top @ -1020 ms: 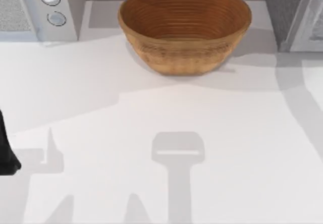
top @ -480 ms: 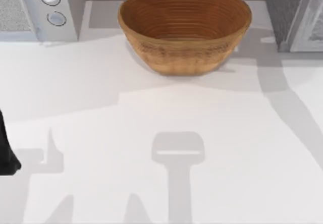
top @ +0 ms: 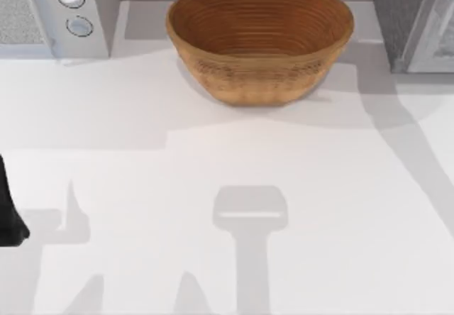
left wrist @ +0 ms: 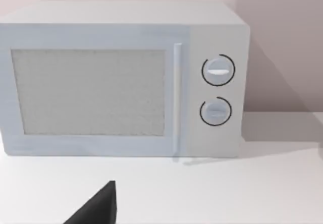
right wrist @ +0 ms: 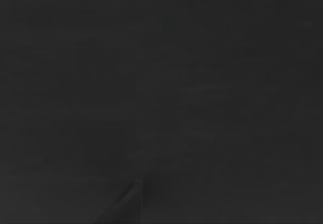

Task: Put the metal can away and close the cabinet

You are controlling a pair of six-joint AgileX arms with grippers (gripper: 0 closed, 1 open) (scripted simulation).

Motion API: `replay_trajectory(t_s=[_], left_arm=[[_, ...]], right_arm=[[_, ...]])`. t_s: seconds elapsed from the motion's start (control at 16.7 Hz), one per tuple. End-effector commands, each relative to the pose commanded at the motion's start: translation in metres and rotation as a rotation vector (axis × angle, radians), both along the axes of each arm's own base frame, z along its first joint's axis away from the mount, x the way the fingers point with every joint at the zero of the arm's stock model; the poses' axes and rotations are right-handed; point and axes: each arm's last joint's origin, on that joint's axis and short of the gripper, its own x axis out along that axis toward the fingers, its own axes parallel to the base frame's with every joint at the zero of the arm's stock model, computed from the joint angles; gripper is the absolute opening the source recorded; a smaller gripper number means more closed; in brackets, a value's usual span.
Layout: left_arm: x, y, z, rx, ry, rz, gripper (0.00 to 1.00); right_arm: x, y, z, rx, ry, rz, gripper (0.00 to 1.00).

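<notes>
The left arm [top: 8,216] is parked at the table's left edge, and its wrist cam looks at the microwave [left wrist: 121,77], door closed; a dark finger tip [left wrist: 98,209] pokes in, but I cannot tell if this gripper is open or shut. The right wrist view is dark. In the top view the wicker bowl [top: 259,42] stands at the back centre on the white table [top: 213,159], and a grey cabinet [top: 415,20] with its door ajar sits at the back right. I cannot say where the metal can is; it is not on the table. Judgement: the closing step is probably near. Push the door w/ slow, flat contact, approx. at its free edge, so it does not bounce back.
</notes>
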Motion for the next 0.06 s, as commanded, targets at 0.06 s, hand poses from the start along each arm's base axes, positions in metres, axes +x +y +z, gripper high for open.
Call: replay_trajectory(t_s=[0.06], left_arm=[[0.0,0.0,0.0,0.0,0.0,0.0,1.0]], right_arm=[[0.0015,-0.0001,-0.0001,0.0,0.0,0.0,1.0]])
